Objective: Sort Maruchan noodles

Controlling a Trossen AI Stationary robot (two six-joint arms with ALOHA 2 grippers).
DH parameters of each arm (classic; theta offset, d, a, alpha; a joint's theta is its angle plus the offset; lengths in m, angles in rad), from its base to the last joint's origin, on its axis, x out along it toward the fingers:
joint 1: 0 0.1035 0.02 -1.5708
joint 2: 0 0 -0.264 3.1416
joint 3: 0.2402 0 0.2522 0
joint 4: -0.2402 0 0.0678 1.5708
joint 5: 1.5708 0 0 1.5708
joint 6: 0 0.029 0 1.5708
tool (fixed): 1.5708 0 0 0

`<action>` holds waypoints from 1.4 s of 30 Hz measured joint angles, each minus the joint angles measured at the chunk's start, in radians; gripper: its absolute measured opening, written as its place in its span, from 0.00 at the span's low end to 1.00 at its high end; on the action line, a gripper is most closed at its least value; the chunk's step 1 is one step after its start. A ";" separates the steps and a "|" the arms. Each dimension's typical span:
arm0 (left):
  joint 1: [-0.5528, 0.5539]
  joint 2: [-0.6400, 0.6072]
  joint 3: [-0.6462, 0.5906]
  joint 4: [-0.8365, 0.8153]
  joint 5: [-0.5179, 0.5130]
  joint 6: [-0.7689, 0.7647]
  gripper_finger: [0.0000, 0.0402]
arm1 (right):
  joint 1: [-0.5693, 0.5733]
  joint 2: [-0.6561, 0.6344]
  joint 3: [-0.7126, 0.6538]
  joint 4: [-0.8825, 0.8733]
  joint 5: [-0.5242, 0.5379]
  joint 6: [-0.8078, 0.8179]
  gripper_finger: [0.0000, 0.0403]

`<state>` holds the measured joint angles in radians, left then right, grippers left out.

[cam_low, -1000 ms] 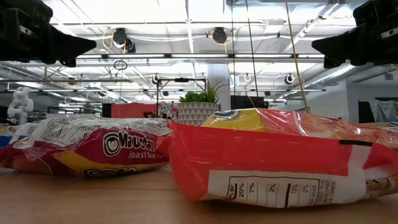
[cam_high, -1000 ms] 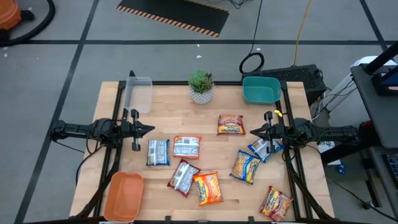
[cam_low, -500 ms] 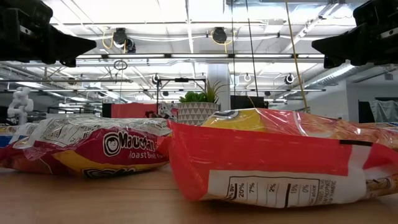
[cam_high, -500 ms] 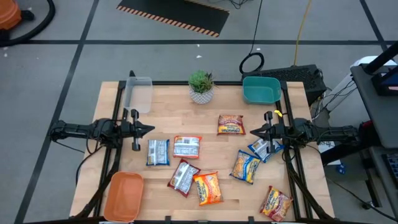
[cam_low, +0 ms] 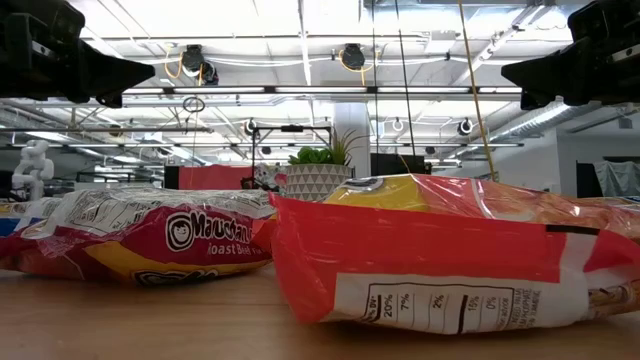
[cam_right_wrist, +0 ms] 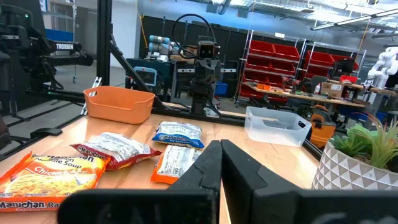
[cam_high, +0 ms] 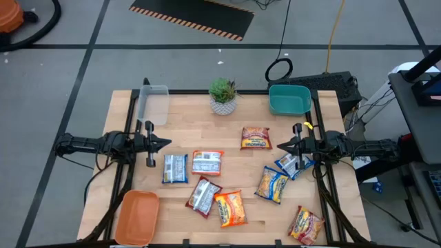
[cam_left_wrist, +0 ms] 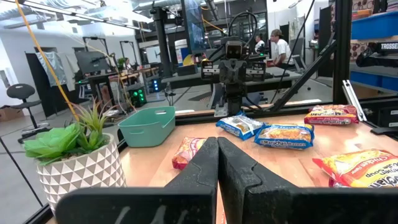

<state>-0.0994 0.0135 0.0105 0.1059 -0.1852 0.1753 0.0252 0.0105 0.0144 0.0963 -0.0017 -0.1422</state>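
Several Maruchan noodle packets lie flat on the wooden table: a blue-white one (cam_high: 175, 168), a red-silver one (cam_high: 207, 162), another red-silver one (cam_high: 203, 195), orange ones (cam_high: 230, 208) (cam_high: 255, 138) (cam_high: 306, 224), a yellow one (cam_high: 273, 184) and a blue one (cam_high: 293, 164). My left gripper (cam_high: 167, 143) hovers shut and empty at the table's left side, above and apart from the blue-white packet; its closed fingers show in the left wrist view (cam_left_wrist: 217, 146). My right gripper (cam_high: 279, 145) hovers shut and empty at the right side, beside the blue packet (cam_right_wrist: 221, 148).
A clear tray (cam_high: 153, 105) stands at the far left, a teal tray (cam_high: 289, 99) at the far right and an orange tray (cam_high: 138, 216) at the near left. A potted plant (cam_high: 222, 95) stands at the far middle. Noodle packets lie between the two grippers.
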 joint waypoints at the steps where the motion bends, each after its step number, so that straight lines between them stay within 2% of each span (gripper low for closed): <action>1: 0.000 0.000 0.000 0.000 0.000 0.000 0.01 | 0.000 0.000 0.000 0.000 0.000 0.000 0.01; 42: 0.000 0.000 0.000 0.000 0.000 0.006 0.01 | 0.000 0.000 0.000 0.000 0.000 0.000 0.01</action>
<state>-0.0994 0.0135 0.0105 0.1062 -0.1855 0.1809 0.0253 0.0105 0.0143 0.0963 -0.0017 -0.1425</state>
